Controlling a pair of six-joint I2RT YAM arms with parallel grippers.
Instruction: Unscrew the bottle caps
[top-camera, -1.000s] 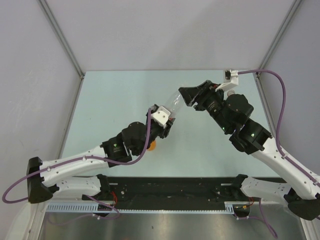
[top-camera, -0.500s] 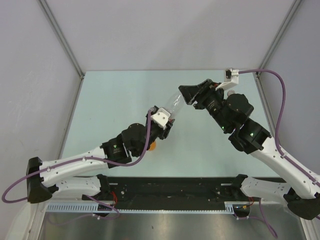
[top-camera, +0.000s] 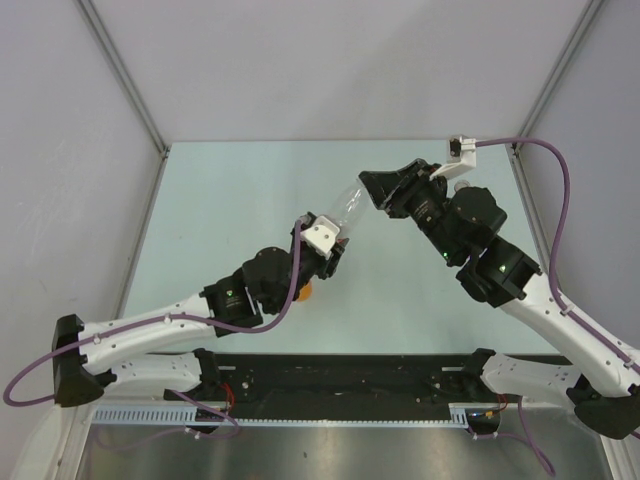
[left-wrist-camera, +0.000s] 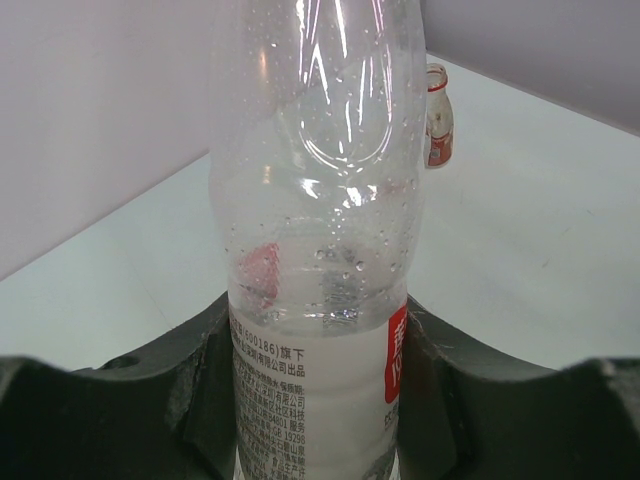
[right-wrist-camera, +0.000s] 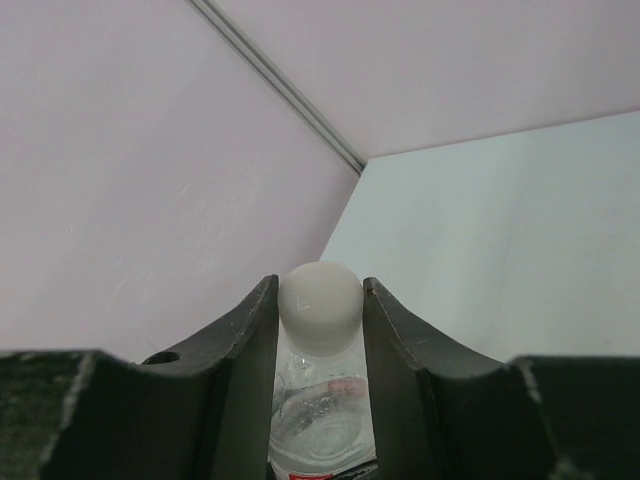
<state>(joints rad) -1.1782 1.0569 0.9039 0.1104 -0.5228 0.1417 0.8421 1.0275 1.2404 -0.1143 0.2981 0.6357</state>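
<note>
The clear bottle with the pale label (top-camera: 350, 210) is held tilted above the table between both arms. My left gripper (top-camera: 326, 240) is shut on its body; in the left wrist view the dark fingers (left-wrist-camera: 195, 385) press the label on both sides of the bottle (left-wrist-camera: 315, 250). My right gripper (top-camera: 376, 190) is shut on the white cap (right-wrist-camera: 320, 305) at the bottle's top, with the jaws touching both sides of it. The clear neck (right-wrist-camera: 318, 425) shows below the cap. An orange thing (top-camera: 303, 292) peeks out from under my left arm. A small bottle with a red neck ring (left-wrist-camera: 437, 115) stands far back.
The pale green table (top-camera: 230, 200) is bounded by grey walls on the left, back and right. A purple cable (top-camera: 560, 200) loops from the right wrist along the right wall. The arm bases and a black rail (top-camera: 340, 375) lie at the near edge.
My right gripper has closed on the cap. The bottle and my left arm stay where they were.
</note>
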